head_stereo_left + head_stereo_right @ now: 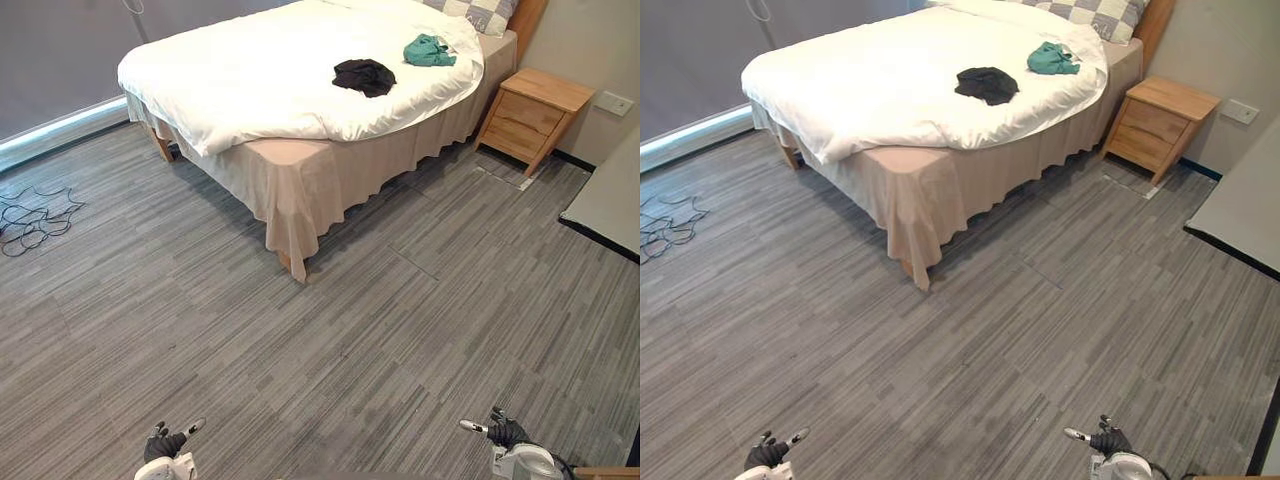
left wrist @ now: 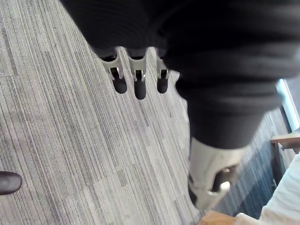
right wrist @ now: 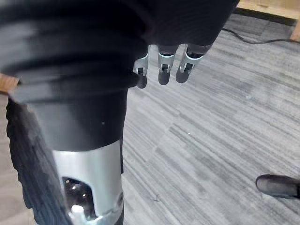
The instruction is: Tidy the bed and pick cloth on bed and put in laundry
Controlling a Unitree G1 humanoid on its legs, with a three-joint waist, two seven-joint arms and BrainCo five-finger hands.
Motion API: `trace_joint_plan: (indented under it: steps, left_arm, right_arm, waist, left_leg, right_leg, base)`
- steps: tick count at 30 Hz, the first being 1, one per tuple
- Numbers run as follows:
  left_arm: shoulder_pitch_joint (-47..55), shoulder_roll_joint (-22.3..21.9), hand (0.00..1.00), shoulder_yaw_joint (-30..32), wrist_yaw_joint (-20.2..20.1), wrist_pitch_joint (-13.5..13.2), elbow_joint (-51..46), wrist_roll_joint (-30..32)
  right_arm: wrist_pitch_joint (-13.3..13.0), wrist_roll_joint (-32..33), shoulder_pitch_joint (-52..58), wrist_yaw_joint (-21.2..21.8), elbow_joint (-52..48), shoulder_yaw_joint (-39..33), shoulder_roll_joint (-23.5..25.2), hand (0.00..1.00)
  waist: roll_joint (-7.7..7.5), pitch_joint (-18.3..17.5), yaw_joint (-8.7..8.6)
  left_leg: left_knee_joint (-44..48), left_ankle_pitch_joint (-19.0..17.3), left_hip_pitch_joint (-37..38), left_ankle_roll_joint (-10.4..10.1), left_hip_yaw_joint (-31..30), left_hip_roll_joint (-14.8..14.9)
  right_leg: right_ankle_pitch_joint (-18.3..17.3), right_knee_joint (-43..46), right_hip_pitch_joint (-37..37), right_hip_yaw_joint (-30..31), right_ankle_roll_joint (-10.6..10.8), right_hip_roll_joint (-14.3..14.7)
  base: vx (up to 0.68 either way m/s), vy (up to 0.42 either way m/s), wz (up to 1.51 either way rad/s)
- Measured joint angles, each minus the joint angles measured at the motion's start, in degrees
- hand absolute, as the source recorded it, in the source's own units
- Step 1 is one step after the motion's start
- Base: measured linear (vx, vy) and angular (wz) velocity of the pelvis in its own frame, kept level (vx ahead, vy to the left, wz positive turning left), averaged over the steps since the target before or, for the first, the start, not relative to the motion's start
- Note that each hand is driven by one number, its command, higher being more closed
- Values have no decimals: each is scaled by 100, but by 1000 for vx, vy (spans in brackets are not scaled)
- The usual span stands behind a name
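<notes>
**Q:** Where are the clothes to be collected?

**A:** Both lie on the bed (image 1: 300, 190), on top of its white duvet (image 1: 240, 80). A crumpled black cloth (image 1: 364, 76) sits toward the head end, close to the side edge facing a wooden nightstand (image 1: 535, 112). A teal cloth (image 1: 430, 50) is bunched nearer the head, just beside a checked pillow (image 1: 482, 12). The two cloths are near each other but apart.

**Q:** And the robot's hands?

**A:** Both hang low over the grey striped floor (image 1: 330, 340), well apart from the bed. The left hand (image 1: 165, 443) is released. Its wrist view shows its fingers (image 2: 139, 79) straight and empty above the floor. The right hand (image 1: 508, 433) is released too, its fingers (image 3: 161, 70) likewise straight and holding nothing.

**Q:** Why are they held that way?

**A:** Probably because nothing is within reach yet. A wide stretch of floor lies between the robot and the bed's foot corner, so loose, lowered hands suit walking rather than grasping.

**Q:** Does the bed need tidying?

**A:** It seems so. The duvet lies skewed, so the foot corner shows the beige bed skirt bare. The duvet's edge runs in an uneven curve along the side.

**Q:** What comes first?

**A:** By my judgement, going up to the nightstand side, since both cloths lie closest to that edge.
</notes>
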Motion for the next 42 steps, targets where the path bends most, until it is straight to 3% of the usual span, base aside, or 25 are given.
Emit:
trace_joint_plan:
  steps: [2,4,5,8,11,12,14,15,16,17,18,19,20,21,22,23,25,28,32,36,37,39,40,41,42]
  left_arm:
    - [-138,9,0,-358,-32,-7,1,2]
    - [-166,93,0,-457,-43,-18,3,2]
    - [-126,193,0,-507,-42,-16,8,3]
    - [-97,292,0,-513,-52,-8,10,38]
    - [-178,335,0,-520,-94,14,12,130]
    - [-342,401,0,-515,-177,13,8,133]
    - [-368,412,0,-497,-220,13,7,133]
    - [-363,383,0,-482,-221,14,12,133]
    - [-376,158,0,-409,-232,10,0,140]
    - [-375,106,0,-398,-236,9,-9,151]
    - [-348,40,0,-356,-238,9,-47,164]
    - [-390,28,0,-231,-248,17,-55,163]
    - [-383,-3,0,-163,-280,18,-59,159]
    - [-347,-122,0,-28,-337,13,-90,159]
    - [-314,-174,0,11,-361,-9,-123,160]
    - [-251,-245,0,63,-448,-118,-132,165]
    - [-94,-295,0,71,-459,-254,-209,165]
    - [142,-520,0,67,-454,-401,-353,105]
    - [296,-748,0,44,-426,-432,-451,-74]
    - [378,-900,0,-69,-411,-426,-590,-157]
    - [419,-909,0,-92,-410,-437,-638,-184]
    - [513,-899,0,-88,-393,-442,-635,-237]
    - [514,-832,0,-79,-370,-414,-600,-244]
    - [586,-706,0,-83,-293,-387,-514,-249]
    - [556,-689,0,-84,-268,-374,-429,-248]
  right_arm:
    - [10,62,-14,-49,-1,196,8,0]
    - [11,109,-27,-55,0,309,124,0]
    - [12,152,6,-48,67,355,222,0]
    - [22,396,21,-22,147,352,256,0]
    - [21,633,95,-6,101,351,267,0]
    - [22,843,160,-10,-27,346,371,0]
    - [5,983,441,-48,-380,337,527,0]
    - [8,984,518,-65,-394,327,551,0]
    - [12,986,652,-110,-523,274,567,0]
    - [5,995,720,-108,-625,279,579,0]
    - [5,1001,789,-100,-798,278,604,0]
    - [11,1001,718,-93,-817,262,666,0]
    - [9,989,690,-82,-826,224,700,0]
    - [-6,949,698,-57,-900,60,771,0]
    - [-24,941,727,-56,-916,47,776,0]
    - [-63,935,762,-59,-915,50,771,0]
    - [-96,921,738,-87,-911,87,790,0]
    - [-222,707,594,-159,-777,149,718,0]
    - [-277,700,414,-239,-850,252,655,0]
    - [-320,712,428,-346,-1058,336,516,0]
    - [-317,708,477,-359,-1032,320,434,0]
    - [-308,703,470,-346,-902,216,342,0]
    - [-285,700,397,-324,-714,170,323,0]
    - [-236,701,313,-260,-428,131,290,0]
    - [-234,701,261,-223,-313,61,239,0]
  waist:
    - [46,215,-9]
    - [-60,408,-3]
    - [-101,511,-26]
    - [-152,612,-59]
    - [-147,654,-99]
    - [-296,788,-105]
    - [-461,941,-109]
    - [-471,971,-109]
    - [-78,962,-140]
    - [26,888,-173]
    - [169,789,-203]
    - [144,794,-170]
    - [139,780,-165]
    - [192,749,-179]
    - [231,726,-187]
    - [263,702,-188]
    - [275,683,-187]
    - [144,667,21]
    - [122,665,157]
    - [142,646,233]
    - [162,545,233]
    - [219,415,231]
    - [83,398,232]
    - [-191,194,220]
    - [-241,167,221]
  left_leg:
    - [41,-107,34,105,-30,-36]
    - [196,-175,127,205,23,-95]
    - [242,-254,270,219,26,-108]
    - [597,-592,271,193,-36,107]
    - [668,-702,282,50,-55,352]
    - [660,-793,346,-103,-38,427]
    - [835,-1065,598,-412,13,438]
    - [896,-1193,734,-501,31,483]
    - [972,-1474,1019,-486,211,919]
    - [951,-1540,1018,-368,257,1013]
    - [982,-1515,1013,12,268,1055]
    - [1522,-1166,843,40,370,1116]
    - [1920,-977,695,29,392,1196]
    - [3021,-263,298,38,318,1452]
    - [3422,82,133,24,238,1578]
    - [4306,421,-276,-203,121,1846]
    - [5338,254,-862,-274,106,2038]
    - [5016,-248,-1597,-167,689,1820]
    - [3748,-213,-1984,-74,1622,1720]
    - [2133,370,-2122,187,2462,1474]
    - [1501,569,-2115,309,2569,1250]
    - [1058,762,-2121,472,2421,1054]
    - [1123,980,-2114,840,2285,897]
    - [1181,704,-2072,912,2270,558]
    - [1177,564,-2036,892,2226,462]
  right_leg:
    - [-446,1698,-750,-44,328,-270]
    - [-431,3056,-1271,-114,347,-565]
    - [-608,3607,-1537,-230,336,-714]
    - [-738,3199,-1736,-107,394,-556]
    - [-380,2105,-1997,-141,250,-365]
    - [600,398,-2159,-92,300,-378]
    - [760,23,-2207,42,329,-603]
    - [982,85,-2167,-25,301,-638]
    - [1122,874,-2289,-371,89,-435]
    - [1026,1126,-2422,-509,-29,-398]
    - [818,1547,-2638,-717,-279,-386]
    - [658,1819,-2734,-743,-533,-415]
    - [606,1840,-2705,-741,-613,-403]
    - [415,1713,-2416,-734,-746,-300]
    - [350,1607,-2266,-743,-748,-230]
    - [266,1293,-1928,-733,-789,-75]
    - [263,782,-1392,-709,-791,75]
    - [312,-31,-457,-632,-720,155]
    - [293,-446,189,-655,-690,176]
    - [65,-611,740,-933,-379,159]
    - [-163,-589,915,-1036,-199,155]
    - [-545,-366,974,-1096,-112,142]
    - [-809,-79,953,-1144,38,-53]
    - [-1121,557,794,-1219,373,-480]
    - [-1181,1063,611,-1220,502,-624]
  base:
    - [-69,30,11]
    - [-84,38,0]
    - [-51,24,-5]
    - [2,-12,0]
    - [136,-112,2]
    - [246,-182,-1]
    - [359,-320,-7]
    - [538,-439,-15]
    - [451,-313,-12]
    - [451,-298,-17]
    - [490,-296,-30]
    - [480,-303,-40]
    - [564,-357,-42]
    - [353,-218,-21]
    - [480,-235,-9]
    - [493,-178,2]
    - [465,-147,5]
    - [417,-146,-7]
    - [364,-64,-8]
    - [358,94,19]
    - [370,166,37]
    - [402,214,31]
    - [518,314,40]
    - [457,268,36]
    - [481,271,44]
